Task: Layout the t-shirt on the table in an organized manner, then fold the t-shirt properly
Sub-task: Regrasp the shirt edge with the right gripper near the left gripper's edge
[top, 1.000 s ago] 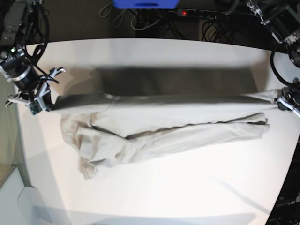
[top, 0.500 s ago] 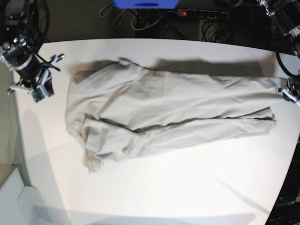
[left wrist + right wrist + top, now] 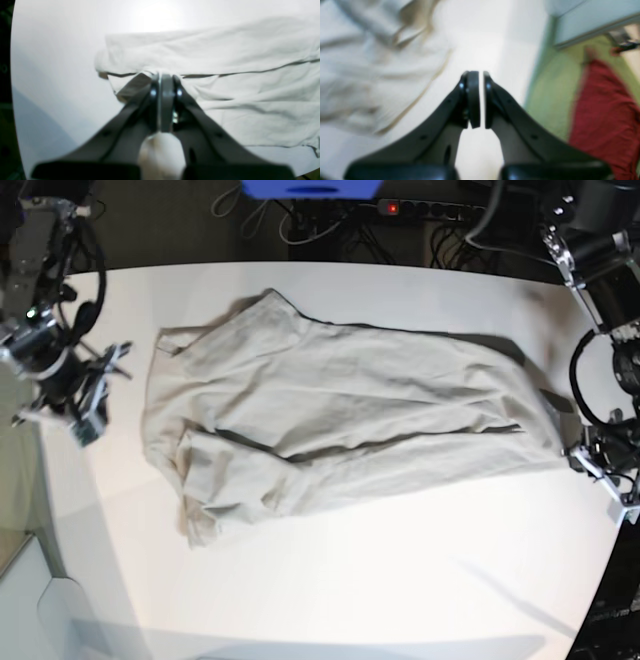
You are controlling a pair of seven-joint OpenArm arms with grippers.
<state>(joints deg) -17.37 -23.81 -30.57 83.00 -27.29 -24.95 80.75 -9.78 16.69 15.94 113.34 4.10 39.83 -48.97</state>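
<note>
The beige t-shirt [image 3: 350, 410] lies spread and wrinkled across the white table [image 3: 350, 580], with a bunched sleeve at its front left. In the base view my left gripper [image 3: 575, 452] sits at the shirt's right corner. The left wrist view shows this gripper [image 3: 165, 76] shut on the t-shirt's [image 3: 237, 62] edge, a small flap of cloth raised beside the fingers. My right gripper [image 3: 88, 418] hangs left of the shirt, apart from it. In the right wrist view it [image 3: 478, 73] is shut with nothing in it, over bare table [image 3: 482, 37], the t-shirt [image 3: 370, 62] to its left.
A power strip [image 3: 430, 208], a blue object [image 3: 310, 188] and cables lie behind the table's far edge. Past the table's edge by the right gripper are green floor [image 3: 552, 100] and a red cloth [image 3: 602, 112].
One second ago the shirt hung stretched between both grippers. It has since dropped and spread flat on the table. The right gripper has let go and drifted left; the left gripper moved toward the front.
</note>
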